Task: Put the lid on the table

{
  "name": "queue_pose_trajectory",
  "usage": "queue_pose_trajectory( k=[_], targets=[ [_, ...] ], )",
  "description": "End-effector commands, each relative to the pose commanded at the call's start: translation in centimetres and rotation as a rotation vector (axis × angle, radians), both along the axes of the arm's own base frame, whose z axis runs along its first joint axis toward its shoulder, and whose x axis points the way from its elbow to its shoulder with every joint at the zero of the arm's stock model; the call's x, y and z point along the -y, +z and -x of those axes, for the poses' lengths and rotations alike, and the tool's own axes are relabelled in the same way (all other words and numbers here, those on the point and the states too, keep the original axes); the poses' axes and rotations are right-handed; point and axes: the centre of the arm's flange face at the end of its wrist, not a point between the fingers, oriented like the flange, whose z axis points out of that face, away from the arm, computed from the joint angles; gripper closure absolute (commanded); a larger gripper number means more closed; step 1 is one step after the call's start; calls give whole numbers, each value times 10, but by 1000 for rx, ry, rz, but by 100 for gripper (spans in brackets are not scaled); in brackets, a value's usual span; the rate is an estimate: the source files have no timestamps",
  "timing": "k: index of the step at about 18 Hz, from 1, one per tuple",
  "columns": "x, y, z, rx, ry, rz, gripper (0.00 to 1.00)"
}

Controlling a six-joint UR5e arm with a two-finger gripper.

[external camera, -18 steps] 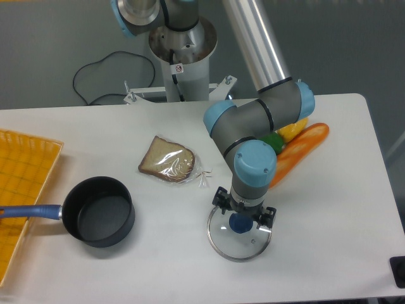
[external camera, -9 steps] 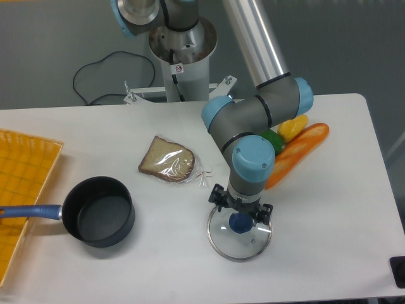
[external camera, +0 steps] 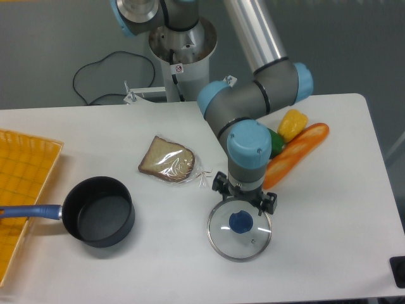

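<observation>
One fixed camera here, high above the near edge of the table (external camera: 354,253), looking down and toward the far side where the arm's base (external camera: 182,50) stands. It takes in nearly the whole tabletop, moderately close, left edge cropped.

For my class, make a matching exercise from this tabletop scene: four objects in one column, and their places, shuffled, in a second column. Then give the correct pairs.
Objects
1. lid
2. saucepan
3. wrapped bread slice
4. yellow grid tray

Places
A. at the table's left edge
B. flat on the table, just below the gripper
C. left of the lid, blue handle pointing left
D. between the saucepan and the arm, farther back

Pairs: 1-B, 2-C, 3-D, 4-A
</observation>
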Motion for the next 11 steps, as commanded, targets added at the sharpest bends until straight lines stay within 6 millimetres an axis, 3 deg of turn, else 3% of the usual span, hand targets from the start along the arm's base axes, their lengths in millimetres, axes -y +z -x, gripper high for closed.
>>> queue_pose_trajectory(
  k=[5, 11],
  targets=[
    [12, 33, -7, 21, -224, 21, 0],
    [15, 39, -9, 30, -331, 24, 0]
  ],
)
